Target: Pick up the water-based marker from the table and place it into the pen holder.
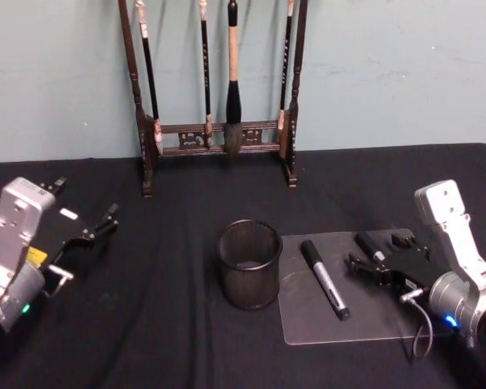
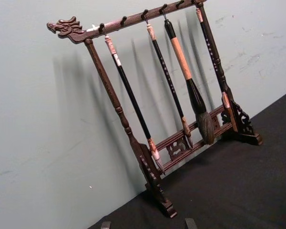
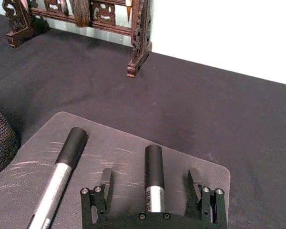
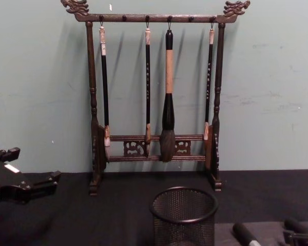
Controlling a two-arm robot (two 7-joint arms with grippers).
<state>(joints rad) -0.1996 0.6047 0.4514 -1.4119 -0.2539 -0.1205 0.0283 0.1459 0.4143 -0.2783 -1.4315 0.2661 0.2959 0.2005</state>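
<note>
at four o'clock from the round black wire-mesh pen holder (image 1: 249,263), the right gripper (image 3: 149,177) is spread wide around a black-capped silver marker (image 3: 154,164), which is not touched. a second such marker (image 1: 324,278) is laid on a clear plastic mat (image 1: 308,324) at three o'clock. the left gripper (image 1: 87,243), fingers spread, is parked at nine o'clock over the matte black cloth table (image 1: 146,340). a dark wooden brush rack (image 1: 219,134) is seen at twelve.

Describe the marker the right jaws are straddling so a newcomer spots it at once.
On the black table, find the clear mat right of the mesh pen holder. Of two markers there, it is the right-hand marker, lying between the right gripper's open jaws; the other marker lies free.
</note>
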